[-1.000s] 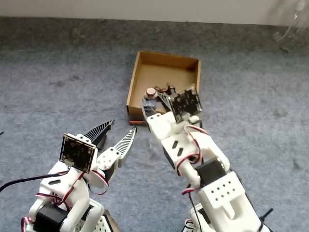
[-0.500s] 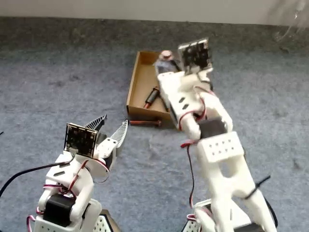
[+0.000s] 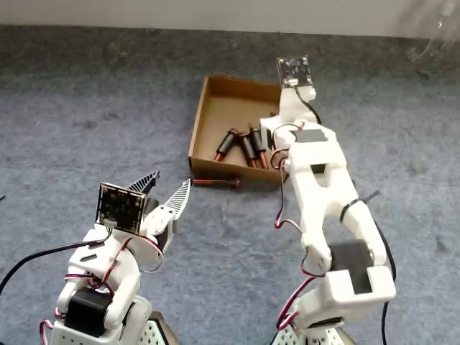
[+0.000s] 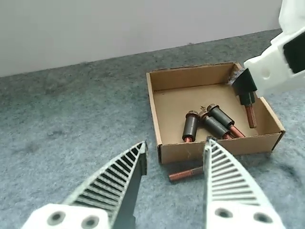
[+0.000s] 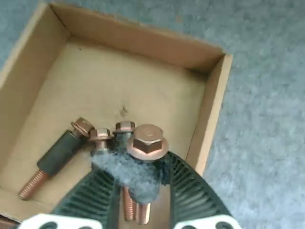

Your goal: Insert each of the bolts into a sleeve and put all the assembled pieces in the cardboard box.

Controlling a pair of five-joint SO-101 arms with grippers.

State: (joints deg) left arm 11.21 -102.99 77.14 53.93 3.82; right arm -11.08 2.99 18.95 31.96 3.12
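The cardboard box (image 3: 237, 108) sits on the grey carpet (image 3: 86, 129) in the middle of the scene, toward the far side, with a pale wall (image 4: 119, 28) beyond it. Three assembled pieces (image 3: 248, 147), each a copper bolt in a dark sleeve, lie close together on the box floor near its near wall, their heads toward the far side. One loose bolt (image 3: 215, 182) with no sleeve lies on the carpet just outside that near wall, parallel to it. The right arm (image 3: 316, 180) stretches from the near right across the box's right side and covers its near right corner in the high view. The right gripper (image 5: 138, 164) is clamped on a dark sleeve (image 5: 136, 176) with a bolt (image 5: 147, 141) through it. This piece is upright, with the hexagonal head on top and the threaded end pointing down into the right part of the box, beside the three lying pieces. Whether it touches the box floor cannot be told. The left gripper (image 3: 172, 177) is at the near left, well short of the box, with its fingers spread wide apart and nothing between them. In its own wrist view the loose bolt and the box's near wall show in the gap. A black cable (image 3: 29, 268) runs off at the near left.
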